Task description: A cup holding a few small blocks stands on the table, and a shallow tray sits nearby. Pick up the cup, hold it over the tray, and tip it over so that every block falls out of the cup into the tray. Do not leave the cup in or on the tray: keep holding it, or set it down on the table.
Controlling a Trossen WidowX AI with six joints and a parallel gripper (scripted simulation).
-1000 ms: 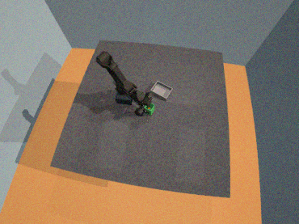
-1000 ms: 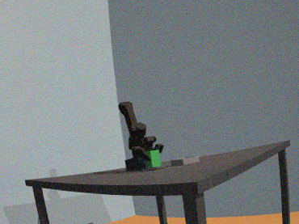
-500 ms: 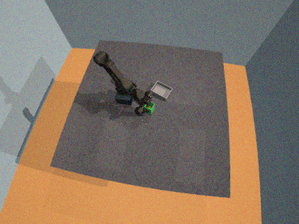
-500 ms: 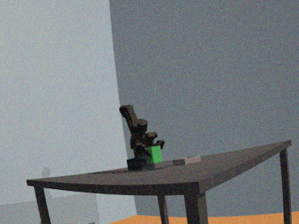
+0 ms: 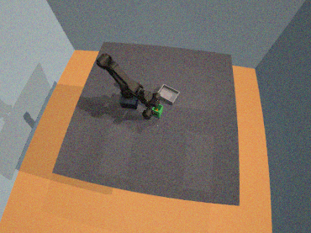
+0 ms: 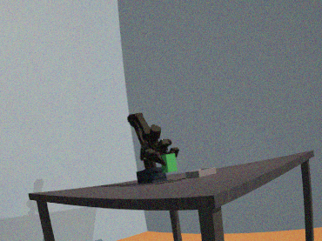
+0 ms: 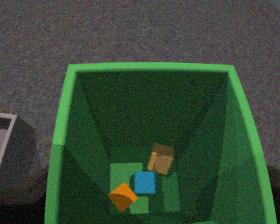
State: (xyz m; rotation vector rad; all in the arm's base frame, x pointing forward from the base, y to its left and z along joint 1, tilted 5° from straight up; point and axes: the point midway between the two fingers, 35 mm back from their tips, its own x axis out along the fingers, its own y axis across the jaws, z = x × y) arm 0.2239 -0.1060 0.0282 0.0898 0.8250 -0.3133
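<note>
Holding the green cup (image 5: 160,113) (image 6: 170,163) (image 7: 151,67) clamped in the gripper (image 5: 152,106) (image 6: 170,155), apparently lifted, at about seven o'clock from the tray (image 5: 174,102) (image 6: 207,172) (image 7: 8,142); three blocks still inside, carrying across and tipping left to do.

Three blocks (image 7: 145,182) are located inside the cup (image 5: 158,111) (image 6: 170,163) (image 7: 150,67). The cup is positioned between the fingers of the claw (image 5: 153,106) (image 6: 170,156), above the tabletop (image 5: 176,152) (image 6: 130,194). The tray (image 5: 177,99) (image 6: 204,172) (image 7: 9,140) is situated on the tabletop, near the cup, left of it in the wrist view.
</note>
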